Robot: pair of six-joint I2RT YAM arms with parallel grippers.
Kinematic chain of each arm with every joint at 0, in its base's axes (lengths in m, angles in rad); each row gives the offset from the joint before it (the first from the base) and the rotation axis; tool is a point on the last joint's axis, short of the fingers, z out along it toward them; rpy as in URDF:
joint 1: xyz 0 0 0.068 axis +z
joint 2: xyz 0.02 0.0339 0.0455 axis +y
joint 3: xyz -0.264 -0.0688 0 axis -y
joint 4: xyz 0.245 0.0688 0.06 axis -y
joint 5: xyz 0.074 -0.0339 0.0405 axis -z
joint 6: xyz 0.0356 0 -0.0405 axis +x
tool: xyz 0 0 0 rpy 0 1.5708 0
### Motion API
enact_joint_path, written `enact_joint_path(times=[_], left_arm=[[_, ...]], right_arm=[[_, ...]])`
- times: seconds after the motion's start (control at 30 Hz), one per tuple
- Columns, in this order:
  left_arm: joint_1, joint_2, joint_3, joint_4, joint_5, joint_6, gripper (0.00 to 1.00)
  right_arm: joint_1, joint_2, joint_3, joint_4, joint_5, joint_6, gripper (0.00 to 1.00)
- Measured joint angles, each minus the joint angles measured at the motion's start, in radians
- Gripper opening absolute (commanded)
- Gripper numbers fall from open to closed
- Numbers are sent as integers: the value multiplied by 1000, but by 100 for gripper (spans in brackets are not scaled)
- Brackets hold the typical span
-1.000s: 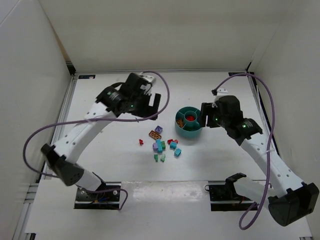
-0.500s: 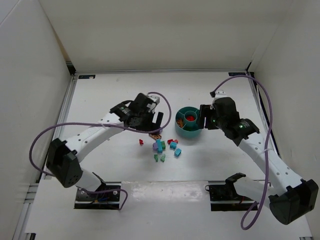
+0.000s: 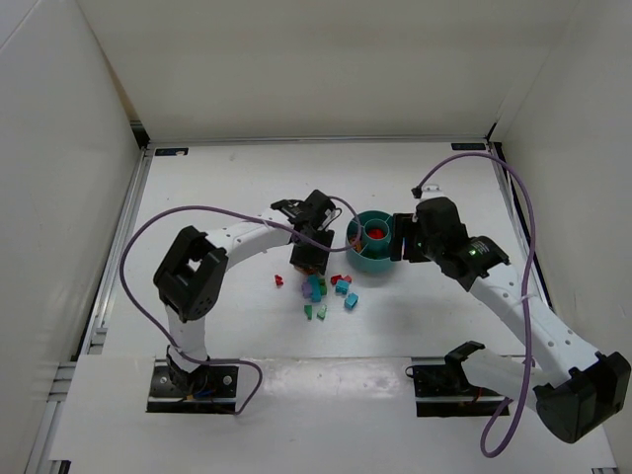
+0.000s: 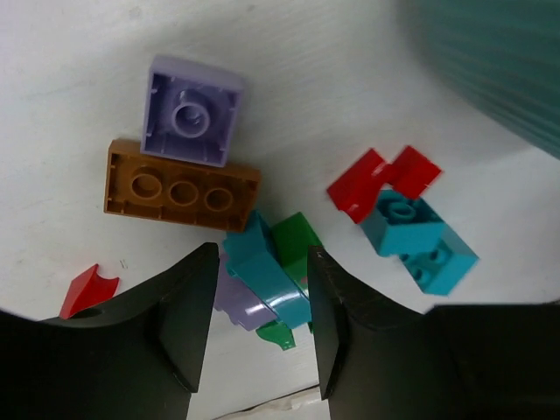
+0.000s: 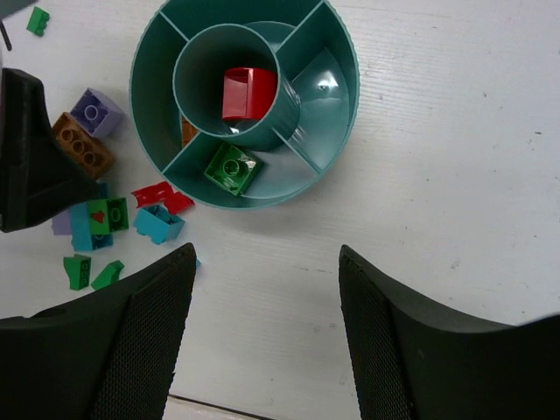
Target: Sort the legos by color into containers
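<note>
Several bricks (image 4: 184,188) look light, rigid and slick; left tool (image 4: 262,258), released, straddles a teal brick (image 4: 278,293) at lower centre, probably best pinched across flat sides.

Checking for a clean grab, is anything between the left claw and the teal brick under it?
Nothing visible: the teal brick lies between the open fingers of the left claw. A lilac piece and a green brick touch it, so closing may catch them.

White table (image 3: 217,188), teal bowl (image 3: 373,262), scattered legos (image 3: 316,288)
</note>
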Motion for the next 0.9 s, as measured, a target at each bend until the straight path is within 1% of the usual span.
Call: enact_joint_path(times=[0.13, 0.2, 0.27, 0.43, 0.47, 0.57, 0.73, 0.87, 0.9], left_arm=[[4, 46, 1, -43, -18, -70, 56], [4, 47, 1, -64, -34, -101, 56], [4, 47, 1, -79, -48, -125, 58], [5, 47, 1, -100, -47, -163, 58], [4, 47, 1, -102, -43, -169, 57], [5, 48, 1, -111, -29, -186, 48], [5, 50, 0, -132, -14, -214, 45], [4, 50, 0, -145, -10, -232, 43], [3, 50, 0, -148, -10, -235, 41]], right_arm=[[5, 0, 0, -10, 18, 9, 70], [5, 1, 0, -19, 23, 14, 70], [4, 2, 0, -24, 27, 15, 70], [4, 9, 0, -27, 32, 15, 70], [4, 10, 0, -28, 32, 15, 70], [4, 11, 0, -29, 38, 15, 70], [5, 11, 0, -34, 47, 15, 70], [4, 11, 0, -37, 55, 15, 70], [5, 11, 0, -39, 59, 15, 70]])
